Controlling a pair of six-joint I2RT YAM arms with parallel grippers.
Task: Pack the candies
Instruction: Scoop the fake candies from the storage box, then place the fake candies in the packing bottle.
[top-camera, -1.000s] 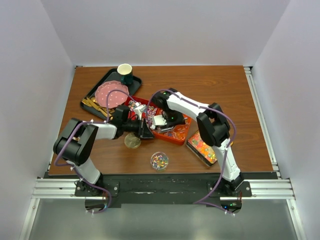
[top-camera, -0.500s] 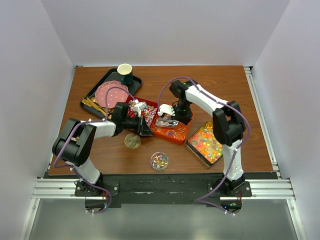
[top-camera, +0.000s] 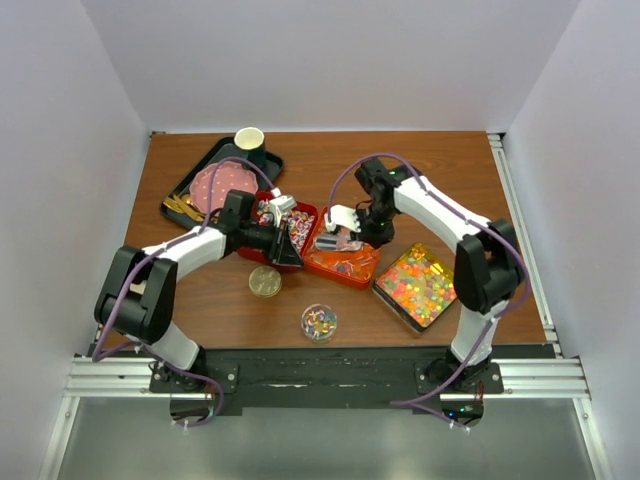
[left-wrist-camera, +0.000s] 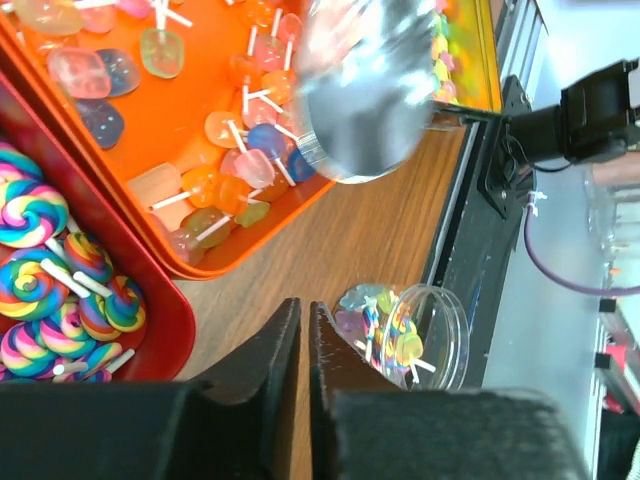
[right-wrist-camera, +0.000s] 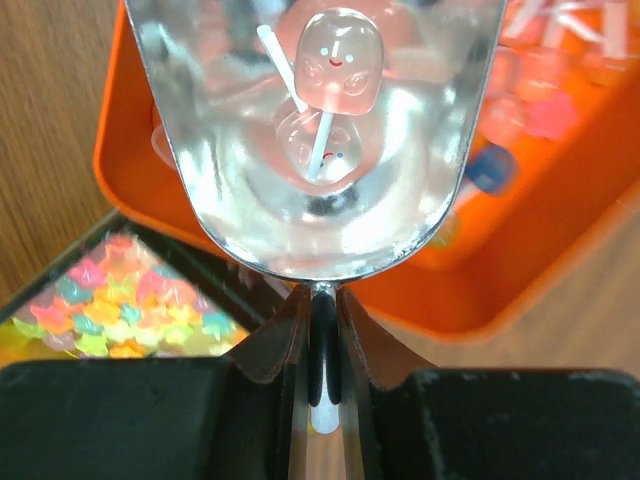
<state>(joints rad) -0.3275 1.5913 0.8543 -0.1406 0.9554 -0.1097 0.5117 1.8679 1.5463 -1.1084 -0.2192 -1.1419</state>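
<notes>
Two translucent square lollipops (right-wrist-camera: 338, 62) — shiny metal scoop (right-wrist-camera: 230, 200), right tool (right-wrist-camera: 322, 312) pinching handle

from above, the scoop (top-camera: 338, 243) is too small to tell what lies in it, and the left fingers (top-camera: 292, 256) are just a dark wedge over the rim of the red tray (top-camera: 247, 254). in the left wrist view the scoop is a silver blur cut off by the top edge; the orange tray (left-wrist-camera: 200, 265) runs out at the top and the red tray at the left, hiding many candies (left-wrist-camera: 35, 215). in the right wrist view the scoop's handle vanishes between the right fingers (right-wrist-camera: 262, 345), its far lip is cropped, and the orange tray behind is blurred.
</notes>
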